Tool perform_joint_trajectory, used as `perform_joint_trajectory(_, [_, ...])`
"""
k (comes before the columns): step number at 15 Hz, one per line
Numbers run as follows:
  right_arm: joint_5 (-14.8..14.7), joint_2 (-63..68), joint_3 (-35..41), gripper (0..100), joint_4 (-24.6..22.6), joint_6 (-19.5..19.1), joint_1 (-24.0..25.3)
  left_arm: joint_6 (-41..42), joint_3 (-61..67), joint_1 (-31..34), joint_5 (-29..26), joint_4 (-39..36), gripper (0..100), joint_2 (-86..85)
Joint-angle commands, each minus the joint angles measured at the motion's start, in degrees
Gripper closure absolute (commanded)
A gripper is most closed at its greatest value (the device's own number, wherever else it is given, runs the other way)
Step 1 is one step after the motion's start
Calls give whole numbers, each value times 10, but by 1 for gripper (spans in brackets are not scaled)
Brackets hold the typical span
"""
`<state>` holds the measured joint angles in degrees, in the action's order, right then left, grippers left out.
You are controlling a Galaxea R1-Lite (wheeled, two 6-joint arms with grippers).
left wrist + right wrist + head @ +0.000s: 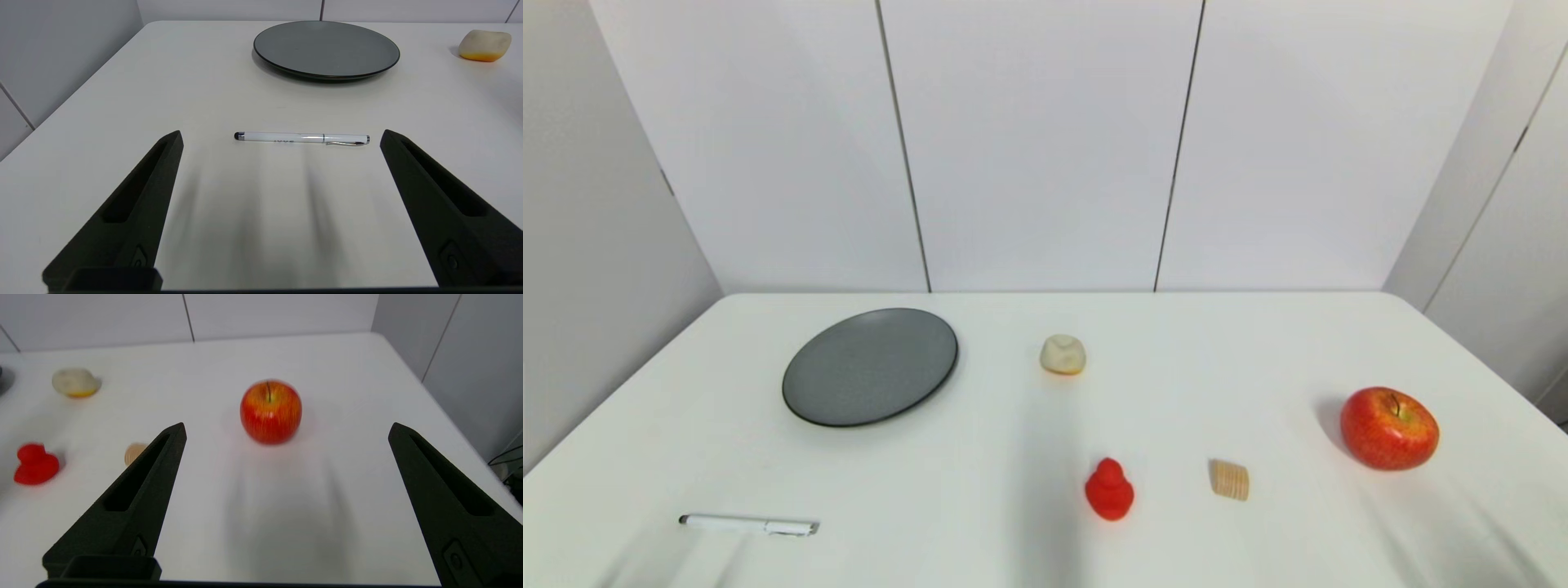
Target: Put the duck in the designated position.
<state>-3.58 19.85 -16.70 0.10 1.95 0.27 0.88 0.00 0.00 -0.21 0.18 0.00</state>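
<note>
The left claw (282,136) is spread wide and empty above the counter (102,102), with a pen (301,138) just beyond its tips. The right claw (286,428) is equally wide, empty, facing the apple (271,411). The duck (1109,489) is seen near the front middle, beside a ridged tan piece (1229,479). The plate (326,49) is shown whole only by head and left wrist views.

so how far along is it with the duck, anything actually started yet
Nothing looks done: the duck sits untouched on the table between the pen and the apple. Nothing is in hand: the left gripper is open near the pen, the right gripper open facing the apple. The reach, grasp and placement on bare tabletop are all left.
</note>
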Motion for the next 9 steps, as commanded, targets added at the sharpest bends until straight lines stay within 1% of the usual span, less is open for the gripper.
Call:
perform_joint_trajectory(1, [-8, 156, -136, 0, -1, -2, 27, 0, 0, 0, -1, 0, 0, 0])
perform_joint_trajectory(7, [-7, 301, -296, 0, -2, 0, 93, 0, 0, 0, -1, 0, 0, 0])
perform_joint_trajectory(9, [1, 354, -361, 0, 2, -11, 101, 0, 0, 0, -1, 0, 0, 0])
